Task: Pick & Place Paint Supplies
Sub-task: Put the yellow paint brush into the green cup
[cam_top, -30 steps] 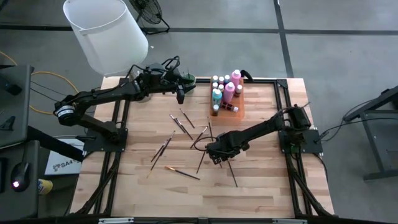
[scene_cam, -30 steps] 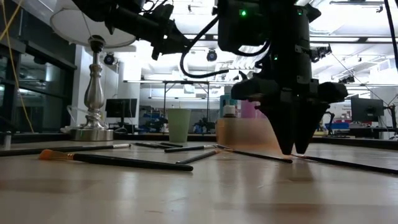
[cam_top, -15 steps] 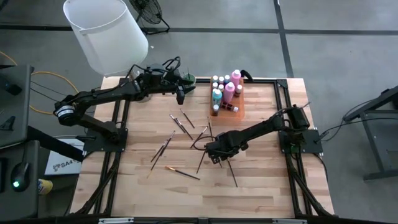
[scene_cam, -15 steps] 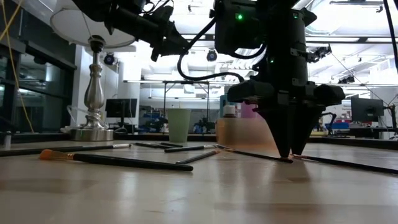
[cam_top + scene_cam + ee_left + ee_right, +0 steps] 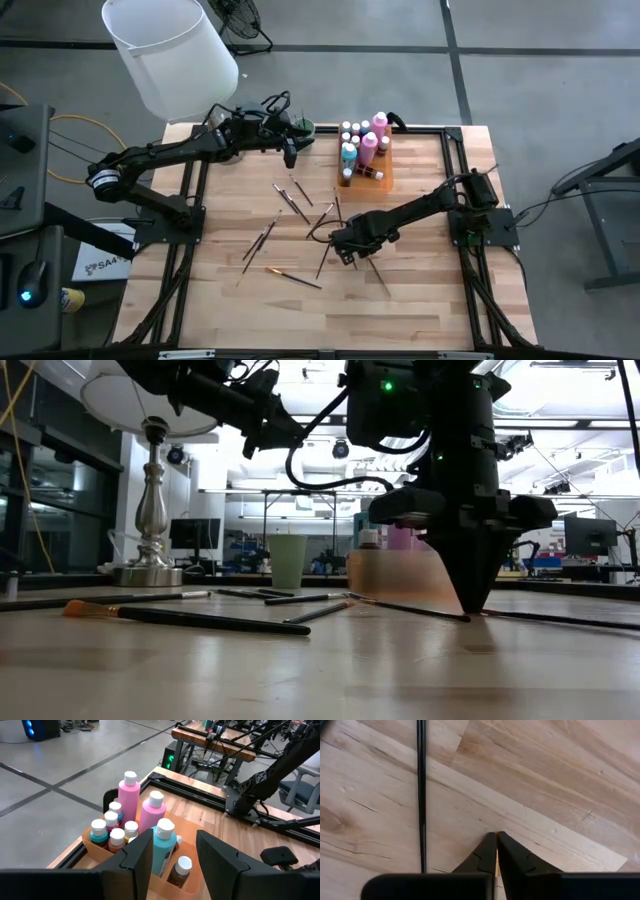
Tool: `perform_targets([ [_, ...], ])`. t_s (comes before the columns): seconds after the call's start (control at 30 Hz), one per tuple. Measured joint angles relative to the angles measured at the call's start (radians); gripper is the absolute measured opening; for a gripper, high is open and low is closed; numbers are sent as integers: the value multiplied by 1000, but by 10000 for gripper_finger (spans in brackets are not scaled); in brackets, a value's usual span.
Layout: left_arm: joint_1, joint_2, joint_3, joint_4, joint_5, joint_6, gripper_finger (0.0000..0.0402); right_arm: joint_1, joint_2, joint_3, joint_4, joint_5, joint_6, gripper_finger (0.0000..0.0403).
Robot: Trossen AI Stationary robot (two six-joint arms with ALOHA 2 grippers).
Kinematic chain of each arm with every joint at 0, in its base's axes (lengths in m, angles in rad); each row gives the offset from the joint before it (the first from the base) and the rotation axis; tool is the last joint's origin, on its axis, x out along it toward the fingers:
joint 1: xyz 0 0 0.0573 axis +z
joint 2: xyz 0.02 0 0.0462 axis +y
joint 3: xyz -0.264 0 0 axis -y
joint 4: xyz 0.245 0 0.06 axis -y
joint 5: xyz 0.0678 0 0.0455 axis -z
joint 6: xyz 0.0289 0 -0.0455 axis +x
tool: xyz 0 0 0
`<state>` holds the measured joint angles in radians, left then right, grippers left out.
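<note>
Closing since a second ago, my right jaws have gone from spread to fully pinched, tips pressed together on a thin paintbrush, at the end of my right arm [image 5: 420, 208], which reaches low over the middle of the worktop [image 5: 430, 290]. Their points rest on or just above the wood, and the right wrist view shows another thin dark paintbrush [image 5: 421, 795] lying just beside the tips, not gripped. At table height, a brush handle [image 5: 410, 608] ends right by those points. More paintbrushes [image 5: 293, 200] lie scattered across the centre of the boards, among them one with an orange tip [image 5: 295, 278] nearest the front edge. My left arm [image 5: 170, 152] stretches along the far side, its jaws about halfway open and empty, raised off the wood just beside a green cup [image 5: 301, 128]. They look toward the orange tray [image 5: 172, 885], which stands at the back of the worktop packed with pale-capped paint bottles: two tall pink ones [image 5: 129, 795], a teal one [image 5: 162, 847] and small ones around them. Off the far left corner stands a white lampshade [image 5: 170, 55] on its silver base [image 5: 150, 510].
</note>
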<state>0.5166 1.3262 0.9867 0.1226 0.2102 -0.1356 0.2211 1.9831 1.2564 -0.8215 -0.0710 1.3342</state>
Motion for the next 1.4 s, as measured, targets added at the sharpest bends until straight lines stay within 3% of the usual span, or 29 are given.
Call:
perform_targets([
  [0.27, 0, 0, 0, 0, -1, 0, 148, -12, -35, -5, -1, 1, -4, 4],
  [0.43, 0, 0, 0, 0, -1, 0, 148, -40, -128, -4, 1, 1, -61, 4],
  [0.7, 0, 0, 0, 6, 114, -4, 148, -87, -336, -3, -8, 197, -136, 4],
  [0.9, 0, 0, 0, 35, 288, -13, 148, -127, -508, -3, 28, 403, -306, 4],
  [1.07, -11, 0, 0, 113, 382, -82, 148, -160, -625, -3, 181, 528, -555, 4],
  [1.27, -67, 0, 0, 198, 383, -105, 148, -220, -693, -2, 446, 534, -865, 4],
  [1.4, -103, 0, 0, 235, 377, -105, 148, -265, -710, -2, 553, 466, -979, 4],
])
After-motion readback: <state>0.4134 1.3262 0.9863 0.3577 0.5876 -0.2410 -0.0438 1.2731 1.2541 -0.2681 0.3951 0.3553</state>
